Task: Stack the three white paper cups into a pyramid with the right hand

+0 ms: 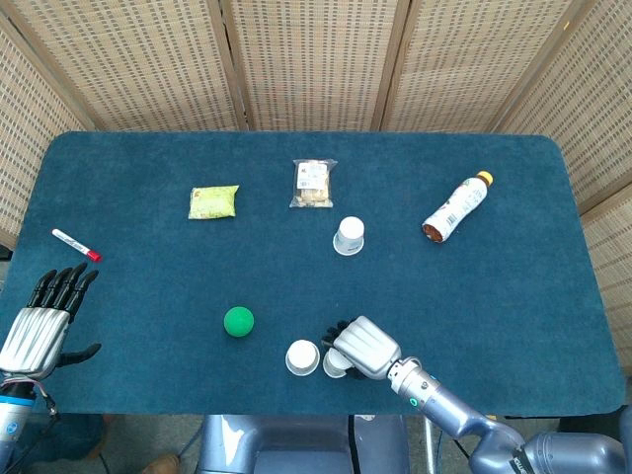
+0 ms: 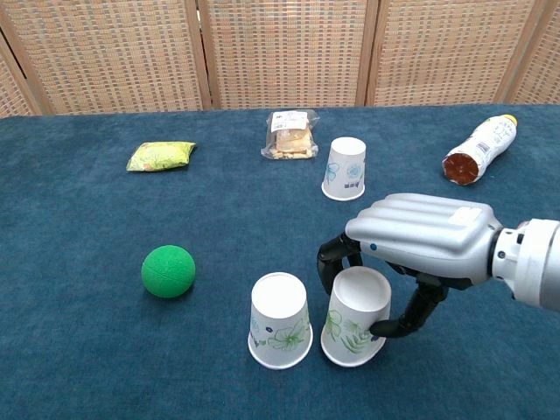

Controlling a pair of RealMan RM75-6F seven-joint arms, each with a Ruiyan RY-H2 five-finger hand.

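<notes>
We have our right hand (image 2: 420, 241) curled around 1 light, thin-walled paper cup (image 2: 354, 317); it crushes easily, so we hold its sides gently, near the base.

The blue tabletop (image 1: 148, 286) carries three upturned paper cups (image 2: 281, 320) (image 2: 354, 316) (image 2: 346, 168) (two just beside each other), a green ball (image 2: 168, 270), snack packet (image 1: 214, 201), biscuit bag (image 1: 313, 184), lying bottle (image 1: 456, 206) and marker (image 1: 75, 244).
</notes>
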